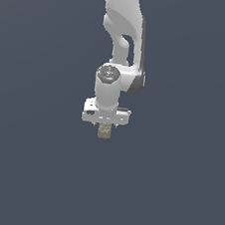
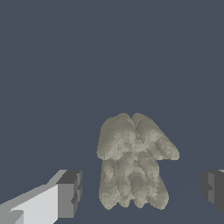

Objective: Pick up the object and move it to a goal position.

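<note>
- The object point(image 2: 131, 162), a lumpy tan mottled block, sits right under the claw point(image 1: 104, 124), between its fingers point(image 2: 70, 194), no contact on either side.
- Claw's spread wide, pinching nothing yet; gap on both sides in the wrist view.
- Looks rigid and light to me, but that bumpy surface could slip or twist.
- I'd squeeze across the narrow lower body, not the flared end.
</note>
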Motion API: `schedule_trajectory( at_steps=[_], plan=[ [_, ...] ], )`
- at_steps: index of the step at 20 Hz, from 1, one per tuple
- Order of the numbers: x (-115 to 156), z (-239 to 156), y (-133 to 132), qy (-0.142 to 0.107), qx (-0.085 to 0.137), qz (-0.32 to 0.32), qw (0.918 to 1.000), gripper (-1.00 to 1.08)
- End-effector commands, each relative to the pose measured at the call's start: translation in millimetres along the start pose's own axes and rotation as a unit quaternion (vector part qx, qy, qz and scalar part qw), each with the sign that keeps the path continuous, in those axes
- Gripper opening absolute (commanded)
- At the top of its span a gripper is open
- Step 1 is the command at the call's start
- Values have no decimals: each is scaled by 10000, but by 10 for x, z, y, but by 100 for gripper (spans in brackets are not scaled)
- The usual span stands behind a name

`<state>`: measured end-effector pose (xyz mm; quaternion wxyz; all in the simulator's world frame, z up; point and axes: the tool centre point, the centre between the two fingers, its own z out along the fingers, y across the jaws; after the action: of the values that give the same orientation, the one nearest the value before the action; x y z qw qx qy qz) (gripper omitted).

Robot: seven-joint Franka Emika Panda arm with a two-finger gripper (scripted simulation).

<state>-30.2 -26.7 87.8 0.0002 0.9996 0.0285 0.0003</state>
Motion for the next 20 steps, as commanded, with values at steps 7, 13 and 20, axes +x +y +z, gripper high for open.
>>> schedule_trajectory(
  at_steps=[7, 13, 20],
  plan=[
    [-7, 307, 0, -3, 2, -10, 10000, 100],
    [-4, 316, 1, -3, 2, -10, 10000, -100],
    [1, 309, 0, 4, 1, -10, 10000, -100]
  ],
)
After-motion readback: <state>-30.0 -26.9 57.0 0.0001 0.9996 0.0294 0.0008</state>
